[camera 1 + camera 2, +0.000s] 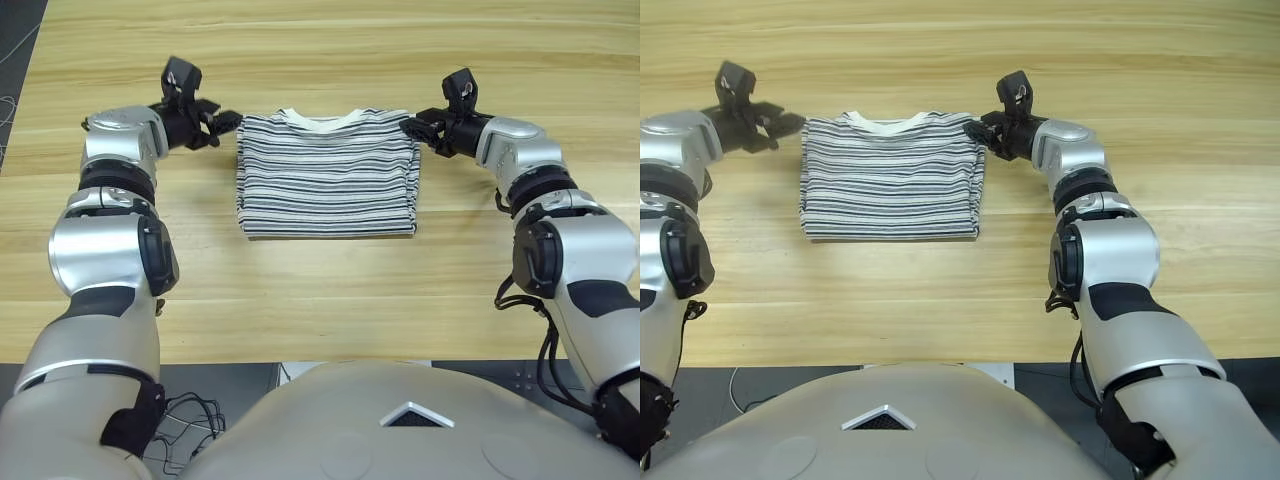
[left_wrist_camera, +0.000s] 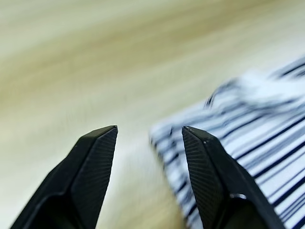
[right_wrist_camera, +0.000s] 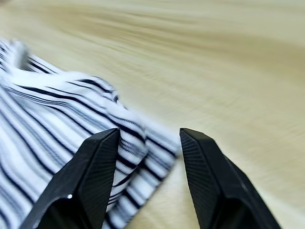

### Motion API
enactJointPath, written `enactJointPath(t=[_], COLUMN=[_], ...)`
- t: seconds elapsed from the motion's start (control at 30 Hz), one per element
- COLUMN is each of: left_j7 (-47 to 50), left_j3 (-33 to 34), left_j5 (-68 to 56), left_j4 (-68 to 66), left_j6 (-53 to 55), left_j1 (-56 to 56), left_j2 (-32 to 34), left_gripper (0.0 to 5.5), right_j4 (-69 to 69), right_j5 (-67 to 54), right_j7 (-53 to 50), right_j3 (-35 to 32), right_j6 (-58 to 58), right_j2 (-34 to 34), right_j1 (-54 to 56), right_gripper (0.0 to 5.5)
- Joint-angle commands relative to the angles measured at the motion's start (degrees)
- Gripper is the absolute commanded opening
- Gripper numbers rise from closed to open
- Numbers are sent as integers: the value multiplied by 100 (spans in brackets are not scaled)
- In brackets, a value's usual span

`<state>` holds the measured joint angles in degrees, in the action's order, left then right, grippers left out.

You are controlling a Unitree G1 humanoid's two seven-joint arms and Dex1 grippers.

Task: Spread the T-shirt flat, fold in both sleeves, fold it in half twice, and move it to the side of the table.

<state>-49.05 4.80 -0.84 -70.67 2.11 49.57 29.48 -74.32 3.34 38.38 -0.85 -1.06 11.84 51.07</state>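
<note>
A black-and-white striped cotton T-shirt (image 1: 328,175) lies folded into a compact, roughly square packet on a light wooden table (image 1: 330,290). It sits near the middle of the tabletop, between the two arms. Its white ribbed collar (image 1: 322,121) shows along the far edge, and the stacked folded layers are visible along the near edge and the right side. The packet rests flat, with its edges roughly square to the table's near edge.

The left gripper (image 1: 230,125) is at the shirt's far left corner, just beside the cloth and low over the wood. In the left wrist view its two black ridged fingers (image 2: 95,162) stand apart with bare table and the shirt's edge between them. The striped corner lies next to one finger and is not pinched, so this gripper is released.

The right gripper (image 1: 410,128) mirrors it at the far right corner, with its tips at the edge of the fabric. In the right wrist view its fingers (image 3: 95,171) are likewise spread. The shirt's corner lies in the gap beyond them, and no cloth is clamped between the pads, so this gripper is released too. Whether either fingertip actually touches the fabric cannot be made out.

Both arms reach forward from the near side of the table and bend inward toward the shirt's far corners.
</note>
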Motion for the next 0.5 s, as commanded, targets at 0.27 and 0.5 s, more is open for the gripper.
enactJointPath(t=[0.27,0.5], left_j7=[-852,904], left_j3=[-1487,-2451], left_j5=[623,2517], left_j4=[3618,2830], left_j6=[-1056,-2026], left_j1=[-1977,-1980], left_j2=[-71,449], left_gripper=[252,252], right_j4=[278,7], right_j5=[1350,2033], right_j7=[-989,-1127], right_j3=[1227,1893], right_j6=[-2864,-2714], right_j2=[0,95], right_j1=[-159,-361], right_gripper=[233,233])
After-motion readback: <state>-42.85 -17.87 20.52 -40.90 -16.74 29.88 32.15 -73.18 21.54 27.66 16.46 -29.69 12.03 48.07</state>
